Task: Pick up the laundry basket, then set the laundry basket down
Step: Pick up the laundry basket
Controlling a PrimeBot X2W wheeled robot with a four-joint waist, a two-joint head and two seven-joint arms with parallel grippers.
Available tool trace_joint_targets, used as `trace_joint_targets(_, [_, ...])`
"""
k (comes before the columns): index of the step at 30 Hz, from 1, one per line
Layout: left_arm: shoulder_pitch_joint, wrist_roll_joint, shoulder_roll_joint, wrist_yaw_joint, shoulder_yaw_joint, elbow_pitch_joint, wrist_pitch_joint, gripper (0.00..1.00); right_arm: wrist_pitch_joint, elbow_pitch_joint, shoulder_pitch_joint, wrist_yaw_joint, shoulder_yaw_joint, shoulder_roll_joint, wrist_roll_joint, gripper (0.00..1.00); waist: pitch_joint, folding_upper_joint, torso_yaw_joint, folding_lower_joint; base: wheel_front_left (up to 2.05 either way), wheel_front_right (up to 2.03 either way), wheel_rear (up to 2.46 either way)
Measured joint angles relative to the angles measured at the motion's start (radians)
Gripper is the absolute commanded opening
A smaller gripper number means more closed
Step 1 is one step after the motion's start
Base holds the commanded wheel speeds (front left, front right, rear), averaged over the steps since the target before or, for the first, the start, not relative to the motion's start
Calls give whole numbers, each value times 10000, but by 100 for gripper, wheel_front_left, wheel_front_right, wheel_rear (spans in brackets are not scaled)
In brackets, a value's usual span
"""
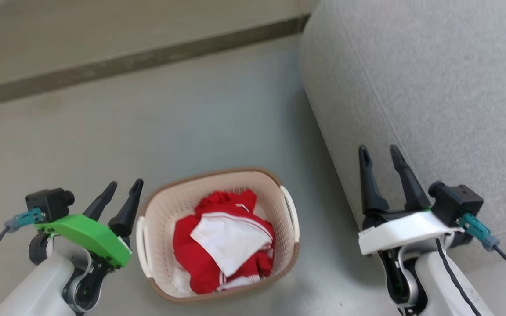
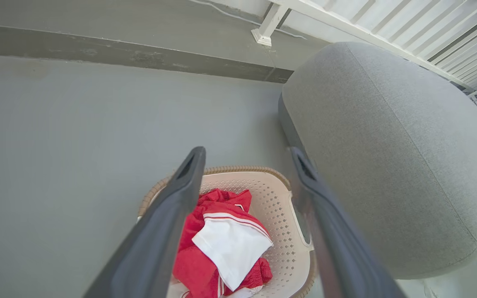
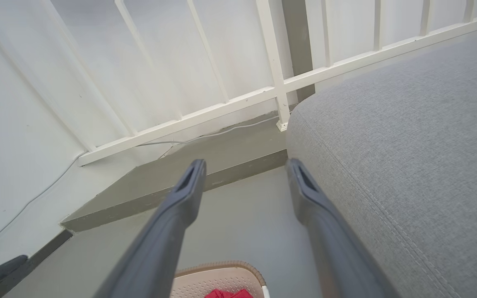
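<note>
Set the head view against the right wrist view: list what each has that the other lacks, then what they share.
Head view adds most of the left pincer, open beside the laundry basket, both white handles and a white garment. Right wrist view adds a white railing and a wall cable. Shared: the basket, red clothes, grey cushion, floor, open right pincer, a left pincer tip.

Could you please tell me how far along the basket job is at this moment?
The laundry basket sits on the floor, red and white clothes inside, so no lift shows. Nothing is in hand: the left pincer and right pincer flank it, both open and empty, clear of its handles. Probably left: grasp, lift, set down, though one moment cannot rule out that this is already over.
</note>
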Motion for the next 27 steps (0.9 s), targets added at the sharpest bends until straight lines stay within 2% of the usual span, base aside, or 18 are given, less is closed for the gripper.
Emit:
trace_joint_targets(8, [338, 316, -15, 0, 1379, -773, -2, 100, 0, -25, 181, 0, -58, -13, -309, 100, -896, 0, 366, 0, 0, 0, 0])
trace_joint_targets(14, [965, 966, -2, 0, 2568, -1434, -4, 100, 0, -151, 261, 0, -92, -15, -523, 100, -1367, 0, 743, 0, 0, 0, 0])
trace_joint_targets(19, [1566, 1601, -67, 12, 3624, -2025, -4, 100, 0, -194, 399, 0, -286, -13, -583, 100, -1562, 0, 1065, 0, 0, 0, 0])
trace_joint_targets(27, [2568, 3346, -359, 8, 5290, -3336, -31, 100, 0, -224, 479, -2, -326, -15, -642, 100, -1796, 0, 1378, 0, 0, 0, 0])
